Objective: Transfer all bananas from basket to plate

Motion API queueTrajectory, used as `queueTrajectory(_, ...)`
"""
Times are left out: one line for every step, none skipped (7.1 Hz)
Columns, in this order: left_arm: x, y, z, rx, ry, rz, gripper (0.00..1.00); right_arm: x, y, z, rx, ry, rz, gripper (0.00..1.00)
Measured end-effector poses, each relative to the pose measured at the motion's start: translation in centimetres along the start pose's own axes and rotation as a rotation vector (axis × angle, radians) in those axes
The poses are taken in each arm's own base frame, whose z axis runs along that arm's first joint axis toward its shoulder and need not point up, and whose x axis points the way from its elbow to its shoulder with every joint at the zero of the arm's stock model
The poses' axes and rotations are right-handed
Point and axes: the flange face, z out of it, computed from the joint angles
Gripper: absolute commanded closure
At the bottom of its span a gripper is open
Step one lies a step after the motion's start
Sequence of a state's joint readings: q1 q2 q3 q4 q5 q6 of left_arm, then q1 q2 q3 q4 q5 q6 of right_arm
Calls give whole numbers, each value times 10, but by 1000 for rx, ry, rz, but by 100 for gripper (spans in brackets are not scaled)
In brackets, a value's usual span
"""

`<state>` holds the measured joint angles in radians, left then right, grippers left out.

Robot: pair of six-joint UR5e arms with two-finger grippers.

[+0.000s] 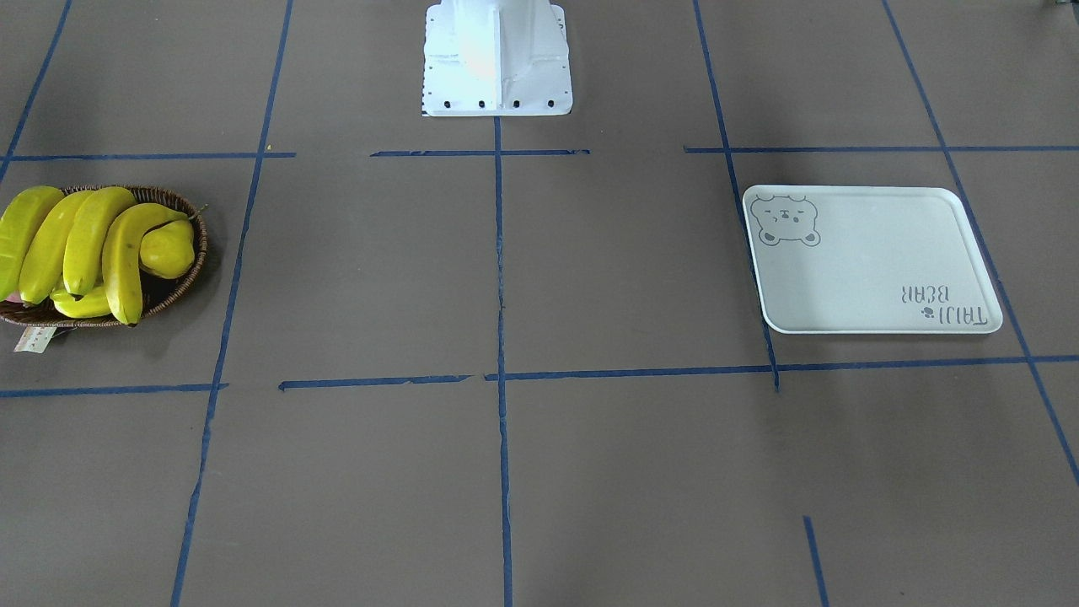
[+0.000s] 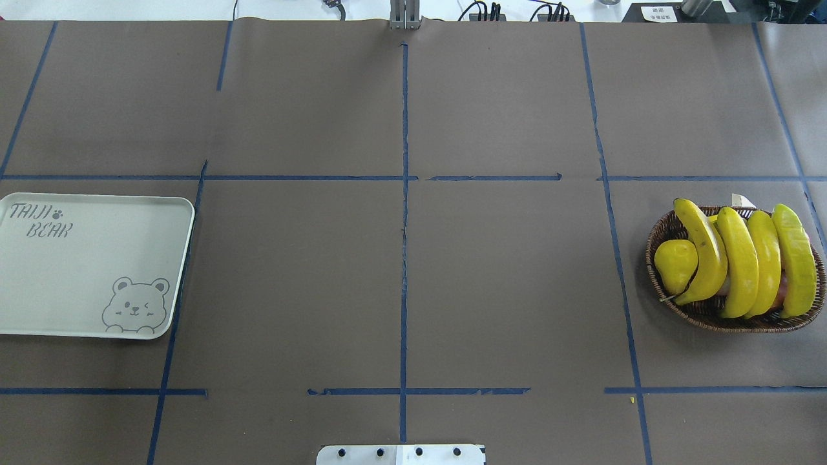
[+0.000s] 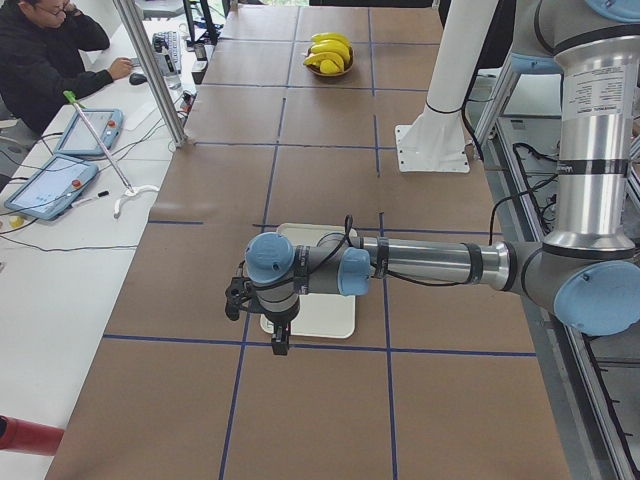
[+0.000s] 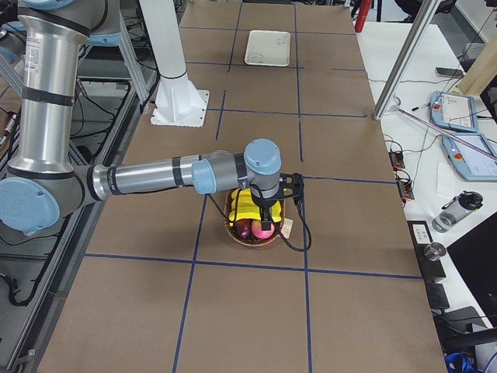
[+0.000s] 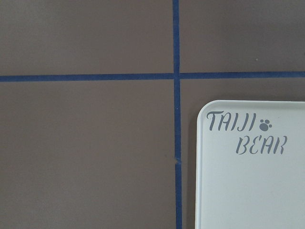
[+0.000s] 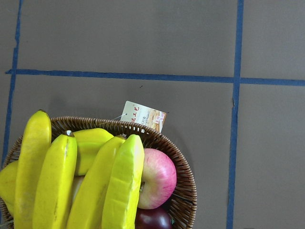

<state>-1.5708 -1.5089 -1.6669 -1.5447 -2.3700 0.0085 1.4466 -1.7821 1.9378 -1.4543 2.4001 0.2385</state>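
1. Grey metal up close, from the table's right end: right arm stretched out level from the base, wrist bent straight down, right gripper [image 4: 266,227] hanging directly over the basket [image 2: 730,323]. Too small and side-on to read the fingers, so cannot tell whether spread or closed.
2. Reads as a ready pose for a first pick, tool and camera aimed down at the fruit.
3. Just beneath, all the bananas [image 2: 736,261] in the basket, most laid side by side across it on top of the heap, so probably reachable from above, and one crosswise under them. Packed in with a pear [image 2: 675,265], a ridged yellow-green fruit [image 2: 798,258] and a pink apple [image 6: 159,176]. Paper tag [image 6: 143,116] outside the rim.
4. Well apart, at the robot's left end: plate [image 2: 84,284] flat on the brown paper, bare, bear print uncovered. Nothing transferred yet.
5. Farthest, left arm in a matching pose, forearm level, wrist down, left gripper [image 3: 279,338] above the plate's edge. Again cannot tell the finger state. Probably parked there to watch the drop zone.
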Motion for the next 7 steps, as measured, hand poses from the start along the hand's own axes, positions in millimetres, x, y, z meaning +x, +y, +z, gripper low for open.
queueTrajectory(0, 1, 0, -1, 0, -1, 0, -9, 16, 11, 26, 11, 24, 1)
queueTrajectory(0, 1, 0, -1, 0, -1, 0, -20, 29, 23, 59, 15, 34, 1)
queueTrajectory(0, 1, 0, -1, 0, -1, 0, -31, 36, 34, 75, 13, 42, 1)
queueTrajectory(0, 1, 0, 0, 0, 3, 0, -41, 40, 45, 70, 10, 49, 1)
queueTrajectory(0, 0, 0, 1, 0, 6, 0, -48, 43, 55, 55, 11, 47, 1)
queueTrajectory(0, 1, 0, 1, 0, 3, 0, -50, 45, 65, 40, 23, 43, 3)
queueTrajectory(0, 1, 0, 0, 0, 2, 0, -51, 47, 76, 25, 42, 33, 13)
